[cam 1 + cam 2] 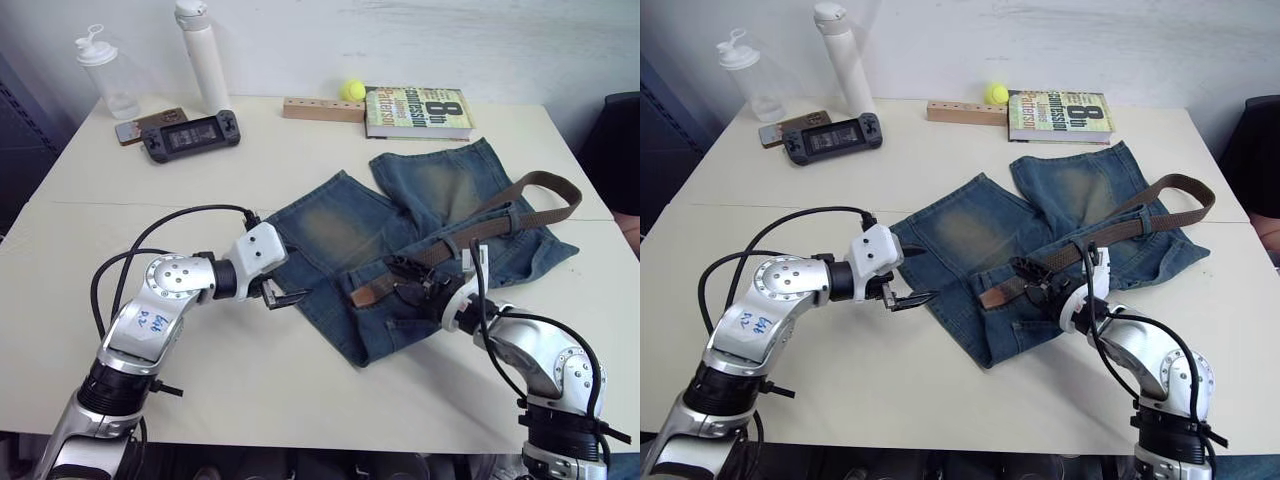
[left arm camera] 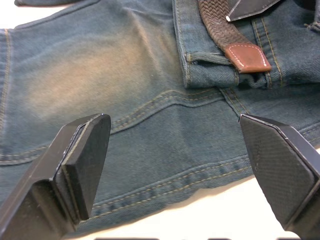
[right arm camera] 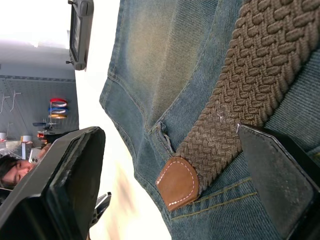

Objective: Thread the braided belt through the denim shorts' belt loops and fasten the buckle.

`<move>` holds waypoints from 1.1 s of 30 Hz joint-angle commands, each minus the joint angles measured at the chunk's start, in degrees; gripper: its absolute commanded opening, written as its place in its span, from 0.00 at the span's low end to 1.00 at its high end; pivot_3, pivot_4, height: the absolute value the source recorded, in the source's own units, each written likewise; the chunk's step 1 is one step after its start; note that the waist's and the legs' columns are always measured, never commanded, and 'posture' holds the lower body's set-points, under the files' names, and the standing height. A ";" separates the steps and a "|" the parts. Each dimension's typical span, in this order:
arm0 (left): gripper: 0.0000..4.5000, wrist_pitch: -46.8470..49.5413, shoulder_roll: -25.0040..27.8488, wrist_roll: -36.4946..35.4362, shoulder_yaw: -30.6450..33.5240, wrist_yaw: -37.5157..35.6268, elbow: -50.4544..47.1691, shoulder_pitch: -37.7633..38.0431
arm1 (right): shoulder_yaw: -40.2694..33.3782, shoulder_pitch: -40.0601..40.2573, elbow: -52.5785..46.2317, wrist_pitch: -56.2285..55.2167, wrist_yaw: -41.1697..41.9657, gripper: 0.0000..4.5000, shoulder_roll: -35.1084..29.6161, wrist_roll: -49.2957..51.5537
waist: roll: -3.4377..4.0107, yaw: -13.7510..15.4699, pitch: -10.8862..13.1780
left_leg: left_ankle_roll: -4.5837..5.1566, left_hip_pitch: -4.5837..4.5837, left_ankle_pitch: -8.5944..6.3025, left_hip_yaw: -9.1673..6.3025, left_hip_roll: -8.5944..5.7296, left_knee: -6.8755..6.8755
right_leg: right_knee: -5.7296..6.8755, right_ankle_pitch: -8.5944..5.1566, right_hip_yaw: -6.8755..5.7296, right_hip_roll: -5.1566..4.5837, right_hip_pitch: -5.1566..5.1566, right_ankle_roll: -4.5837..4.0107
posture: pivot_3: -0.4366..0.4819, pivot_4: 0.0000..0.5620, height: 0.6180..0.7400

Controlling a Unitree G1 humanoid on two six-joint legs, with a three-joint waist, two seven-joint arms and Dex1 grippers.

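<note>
Right gripper, jaws apart, straddles belt near its tan tip on shorts, mid-desk toward right edge. Left gripper open beside shorts. Risk: you grab denim w/ belt, bunching waistband.

The blue denim shorts lie on the right half of the white surface. The brown braided belt lies across the shorts, with its tan leather tip toward the left and its loop at the right edge. The left claw is just left of the shorts; the right claw is over the belt beside the tip. Along the far edge, left to right: clear plastic bottle, white flask, wooden block, yellow ball, paperback book. A black handheld console lies before the flask.
</note>
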 commanded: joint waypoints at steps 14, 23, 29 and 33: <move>1.00 -0.12 0.74 0.32 -1.53 0.31 -2.68 -1.24 | 2.66 2.70 4.93 -2.46 7.78 0.99 -7.68 -0.65 | 0.00 0.19 0.00 | 0.03 -0.01 0.00 -0.09 0.00 -0.01 | -0.11 0.00 -0.02 -0.01 0.08 0.01 | 0.48 0.27 0.98; 1.00 1.45 0.61 -0.85 -0.41 1.12 -3.96 -1.06 | 3.63 -2.04 6.13 -4.94 11.77 0.99 -5.14 1.18 | 0.00 -0.06 0.00 | 0.02 -0.01 0.01 -0.09 0.02 -0.02 | -0.10 0.00 -0.02 0.00 0.06 0.01 | 0.48 0.27 0.98; 1.00 2.23 0.57 -1.12 -0.50 1.81 -4.34 -1.24 | 5.12 -3.23 6.07 -5.34 11.57 0.99 -4.59 1.04 | 0.00 0.02 0.00 | 0.03 -0.04 0.01 -0.10 0.01 -0.02 | -0.13 0.01 -0.03 -0.01 0.06 0.01 | 0.48 0.27 0.98; 1.00 1.91 1.17 -0.68 -0.75 1.81 -4.13 -1.04 | 6.71 -2.67 5.99 -5.14 10.69 0.88 -4.65 0.31 | 0.00 0.00 0.00 | 0.03 -0.04 0.01 -0.11 0.02 -0.03 | -0.13 0.00 -0.04 0.00 0.06 0.01 | 0.48 0.27 0.98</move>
